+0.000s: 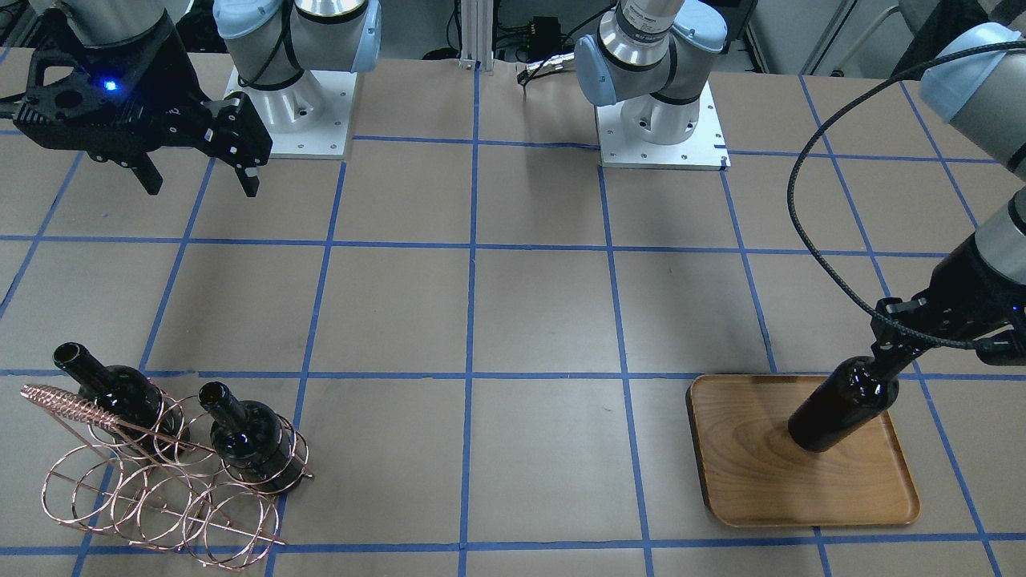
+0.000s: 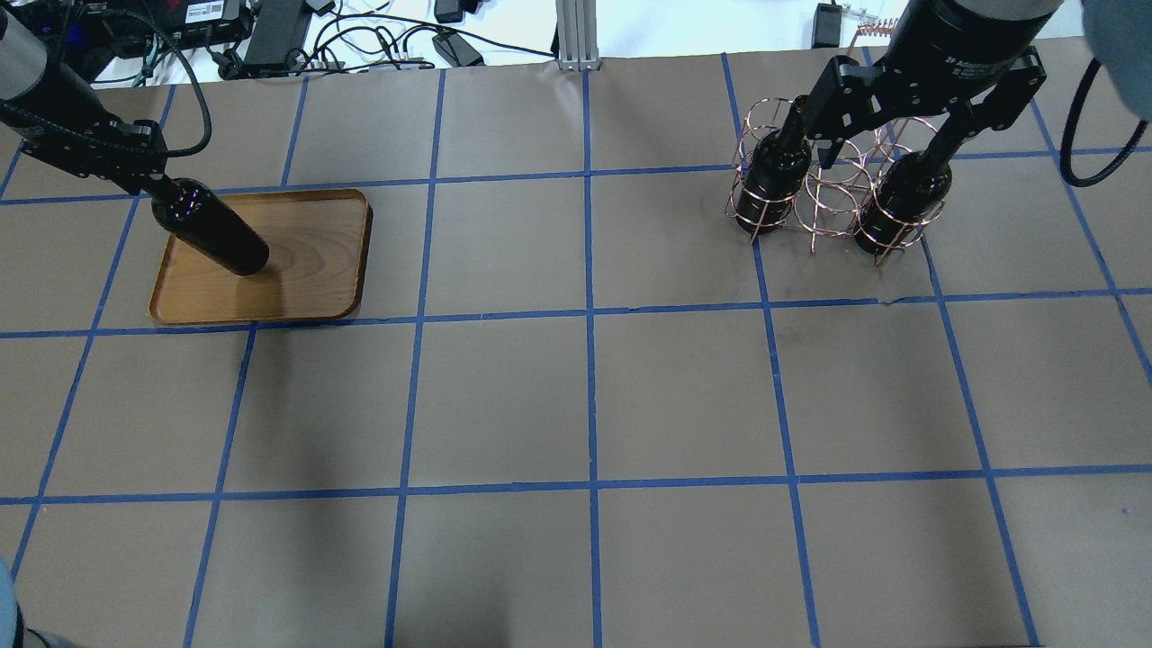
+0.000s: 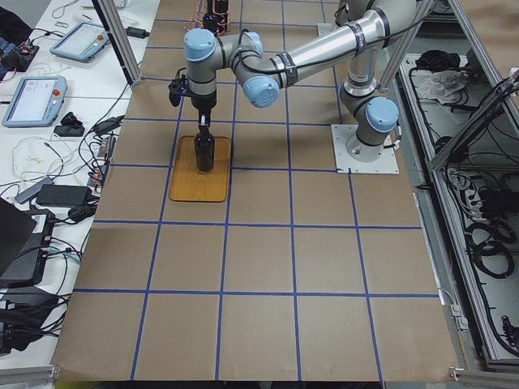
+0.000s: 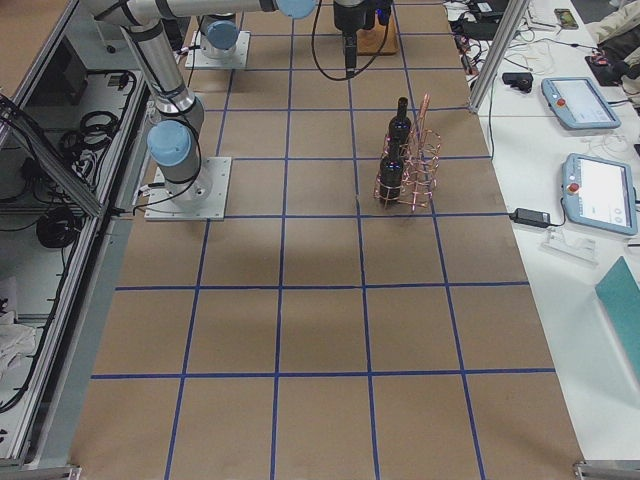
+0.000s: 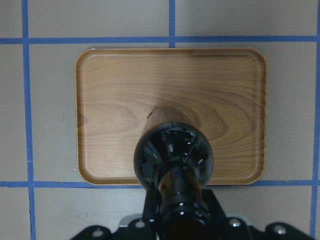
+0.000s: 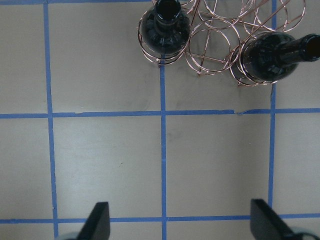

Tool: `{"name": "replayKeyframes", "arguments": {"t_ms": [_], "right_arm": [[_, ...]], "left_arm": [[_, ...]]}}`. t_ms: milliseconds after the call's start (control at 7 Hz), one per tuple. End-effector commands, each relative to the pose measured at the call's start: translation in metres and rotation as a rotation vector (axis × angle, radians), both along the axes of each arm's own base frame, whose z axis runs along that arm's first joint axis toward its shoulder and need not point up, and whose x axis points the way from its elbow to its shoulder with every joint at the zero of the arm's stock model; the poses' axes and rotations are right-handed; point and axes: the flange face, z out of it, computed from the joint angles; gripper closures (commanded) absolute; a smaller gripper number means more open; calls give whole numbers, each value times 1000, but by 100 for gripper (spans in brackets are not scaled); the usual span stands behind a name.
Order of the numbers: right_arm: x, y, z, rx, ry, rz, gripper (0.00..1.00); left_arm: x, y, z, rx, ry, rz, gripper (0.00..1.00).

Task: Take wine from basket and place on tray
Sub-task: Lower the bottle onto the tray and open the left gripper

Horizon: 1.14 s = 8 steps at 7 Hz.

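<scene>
The wine point(image 1: 842, 405) is held upright, its neck pinched in the left gripper point(image 1: 891, 353), over the tray point(image 1: 801, 497) at the table's left (contact cannot be told). It should be lowered straight, then released gently.

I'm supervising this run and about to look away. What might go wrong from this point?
The wine, gripped at its neck by the left gripper, is over the middle of the tray; released roughly, it may tip. The open right gripper hangs near the basket and might clip its bottles.
</scene>
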Motion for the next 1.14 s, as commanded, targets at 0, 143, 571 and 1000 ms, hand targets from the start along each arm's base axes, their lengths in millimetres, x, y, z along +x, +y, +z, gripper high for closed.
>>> {"name": "replayKeyframes", "arguments": {"t_ms": [0,143,571,1000], "right_arm": [[-1,0,0,0,0,-2,0],[-1,0,0,0,0,-2,0],[0,0,-1,0,-3,-1,0],[-1,0,0,0,0,-2,0]], "left_arm": [[0,-3,-2,-8,-1,-2,100],[0,-3,-4,-5,0,-4,100],[-1,-4,-5,-3,4,0,1],[-4,-2,1,-18,16,5,0]]}}
